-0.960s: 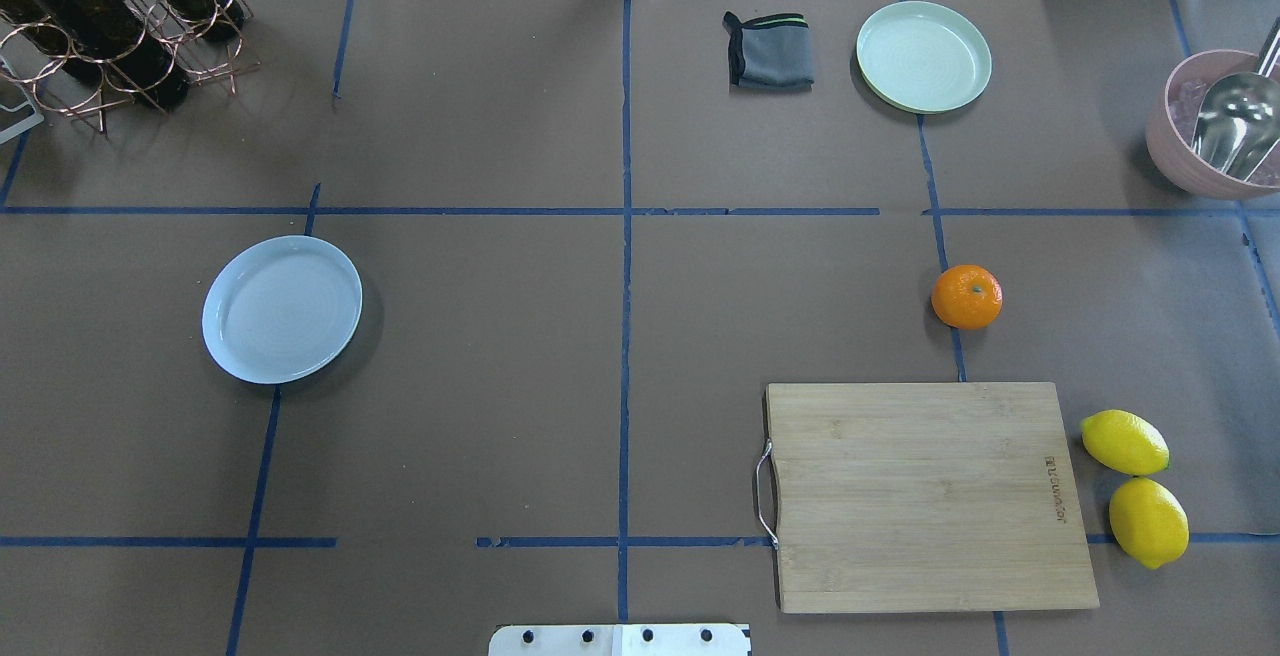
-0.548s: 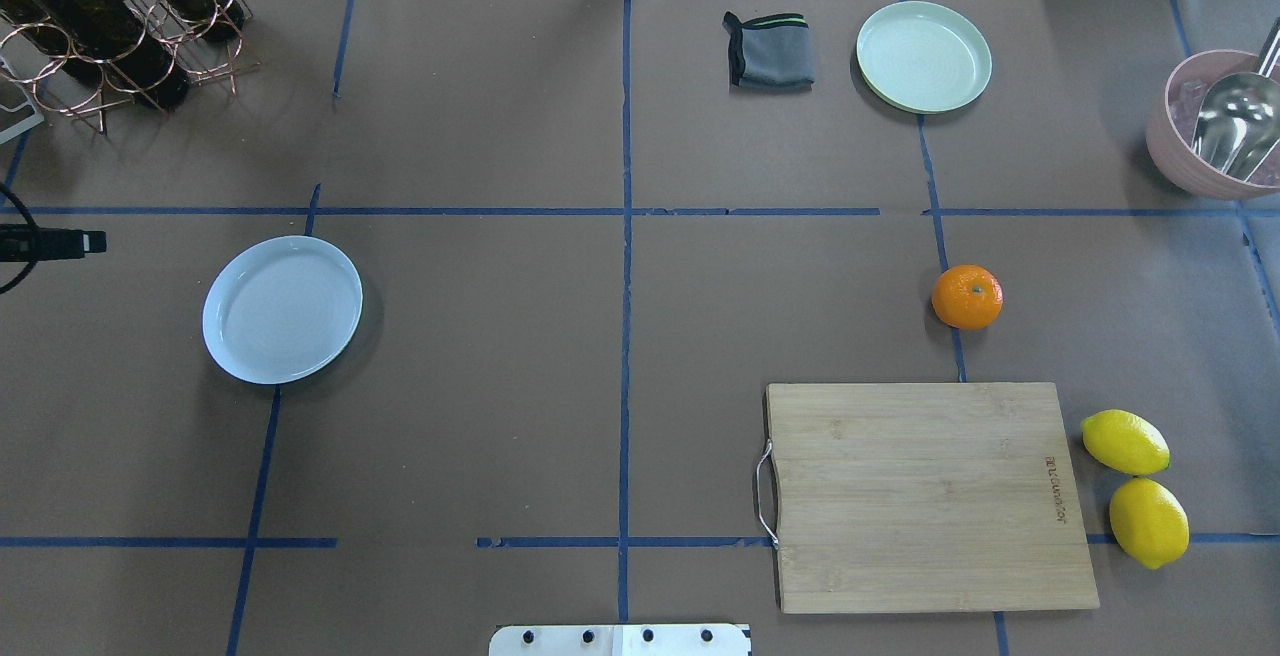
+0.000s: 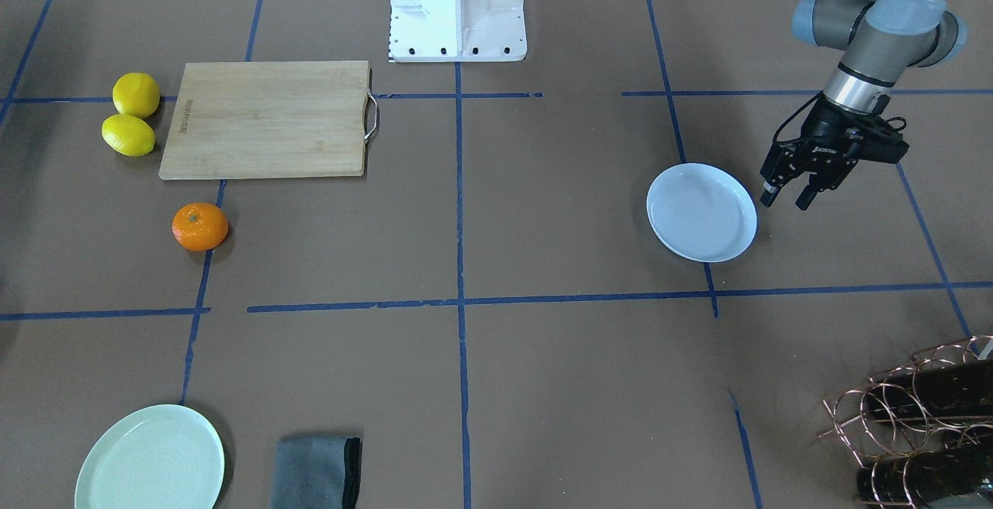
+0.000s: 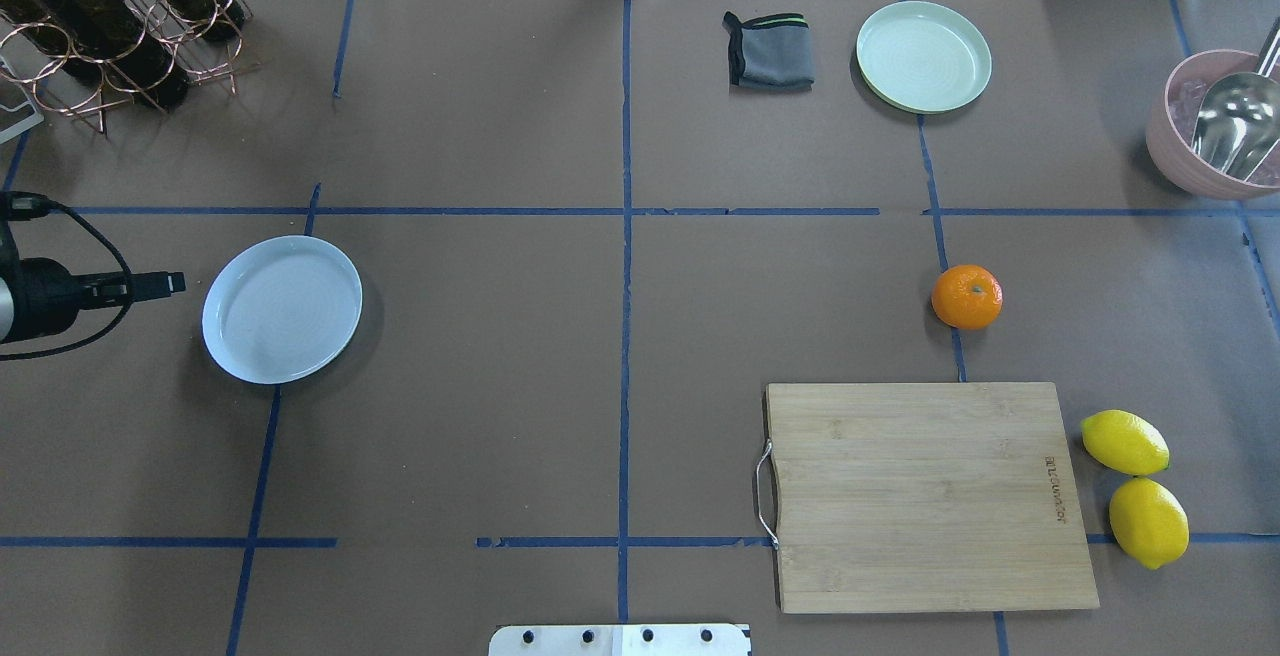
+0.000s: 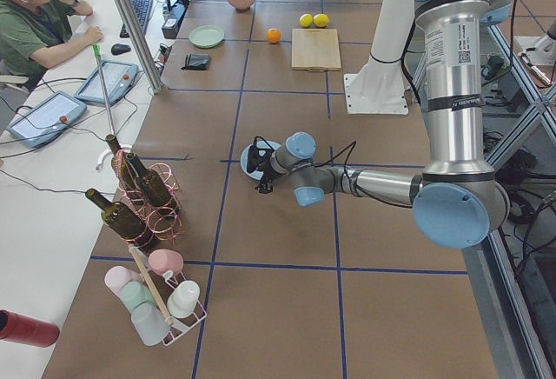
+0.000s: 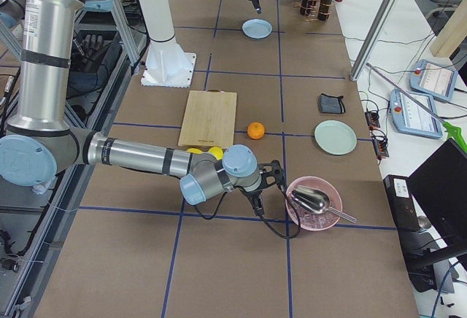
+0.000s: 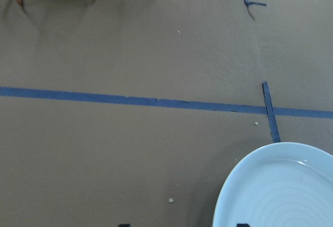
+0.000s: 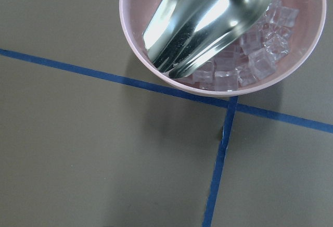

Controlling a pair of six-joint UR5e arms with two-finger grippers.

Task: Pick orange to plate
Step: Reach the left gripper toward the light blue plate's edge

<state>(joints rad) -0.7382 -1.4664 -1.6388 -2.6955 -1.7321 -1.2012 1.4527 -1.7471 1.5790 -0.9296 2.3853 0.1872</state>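
Note:
The orange rests on the brown table at the right, just beyond the cutting board, with no gripper near it; it also shows in the front view. The bluish-white plate lies empty at the left. My left gripper hangs open and empty beside the plate's outer rim, a short gap from it. In the left wrist view the plate fills the lower right corner. My right gripper shows in the right side view and at the top edge of the left side view, low next to the pink bowl; I cannot tell whether it is open or shut.
A wooden cutting board lies at the front right with two lemons beside it. A mint-green plate and a grey cloth sit at the back. A pink bowl with ice and a scoop is far right, a bottle rack back left.
My left arm has come in from the left edge of the overhead view and moved right, towards the plate. The orange and the plate have not moved.

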